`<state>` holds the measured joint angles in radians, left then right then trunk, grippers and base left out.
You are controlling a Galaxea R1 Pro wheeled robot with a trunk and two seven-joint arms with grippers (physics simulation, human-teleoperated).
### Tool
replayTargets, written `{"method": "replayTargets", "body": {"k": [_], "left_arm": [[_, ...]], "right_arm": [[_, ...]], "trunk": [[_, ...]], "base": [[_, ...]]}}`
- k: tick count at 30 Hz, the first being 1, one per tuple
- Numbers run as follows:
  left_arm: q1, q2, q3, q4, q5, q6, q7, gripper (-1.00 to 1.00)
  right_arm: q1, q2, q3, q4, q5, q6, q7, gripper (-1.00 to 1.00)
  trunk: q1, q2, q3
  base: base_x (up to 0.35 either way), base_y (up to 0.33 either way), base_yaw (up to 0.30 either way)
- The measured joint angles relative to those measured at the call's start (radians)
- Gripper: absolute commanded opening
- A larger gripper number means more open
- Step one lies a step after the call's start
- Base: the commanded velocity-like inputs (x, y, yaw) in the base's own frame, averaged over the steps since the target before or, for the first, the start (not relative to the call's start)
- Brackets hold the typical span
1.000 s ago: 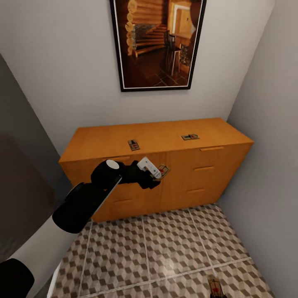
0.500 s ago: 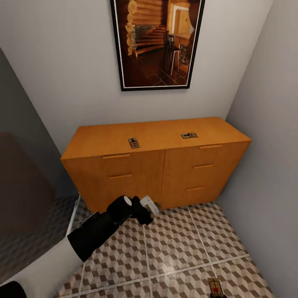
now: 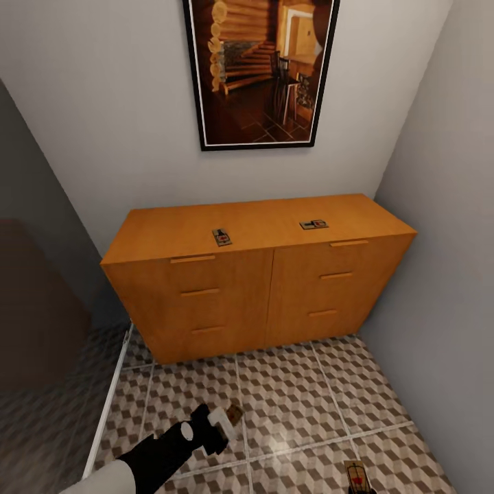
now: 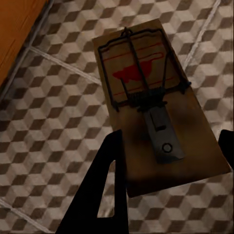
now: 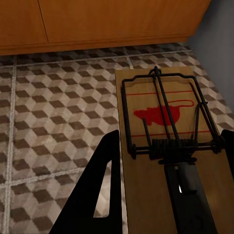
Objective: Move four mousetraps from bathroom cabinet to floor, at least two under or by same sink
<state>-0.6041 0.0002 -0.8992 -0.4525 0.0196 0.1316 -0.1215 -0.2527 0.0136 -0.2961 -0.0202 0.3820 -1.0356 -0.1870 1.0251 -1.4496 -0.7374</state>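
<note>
While the left gripper (image 3: 230, 420) is clamped on a mousetrap (image 4: 146, 100) above the bathroom floor (image 3: 302, 398), releasing too high could flip it.

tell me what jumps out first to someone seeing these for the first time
The wide orange-brown cabinet against the far wall, with two mousetraps lying on its top, under a large framed picture. Lower down, the left gripper holds a third mousetrap well above the cube-patterned floor.
</note>
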Motion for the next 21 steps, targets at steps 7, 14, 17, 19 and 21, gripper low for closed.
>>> {"method": "replayTargets", "body": {"k": [7,14,17,19,21], "left_arm": [[0.05,0.004,0.005,0.278,0.319,-0.299,0.002,-1.0],[0.122,0.015,0.006,0.486,0.478,-0.778,0.011,-1.0],[0.163,0.018,0.008,0.511,0.563,-0.849,0.011,-1.0],[0.185,0.019,0.01,0.517,0.64,-0.876,0.011,-1.0],[0.204,0.02,0.011,0.52,0.72,-0.916,0.011,-1.0]], "right_arm": [[0.0,-0.001,0.0,0.0,0.0,0.0,0.001,-1.0],[0.0,-0.006,0.0,-0.004,0.002,0.029,0.004,-1.0],[0.0,-0.01,-0.003,-0.027,0.004,0.125,0.004,-1.0],[0.0,-0.011,-0.002,-0.07,0.004,0.198,0.004,-1.0],[0.0,-0.012,-0.002,-0.13,0.003,0.268,0.006,-1.0]], "trunk": [[0.0,0.0,0.0],[0.0,0.0,0.0],[0.0,0.0,0.0],[0.0,0.0,0.0],[0.0,0.0,0.0]], "base": [[0.0,0.0,0.0],[0.0,0.0,0.0],[0.0,0.0,0.0],[0.0,0.0,0.0],[0.0,0.0,0.0]]}}
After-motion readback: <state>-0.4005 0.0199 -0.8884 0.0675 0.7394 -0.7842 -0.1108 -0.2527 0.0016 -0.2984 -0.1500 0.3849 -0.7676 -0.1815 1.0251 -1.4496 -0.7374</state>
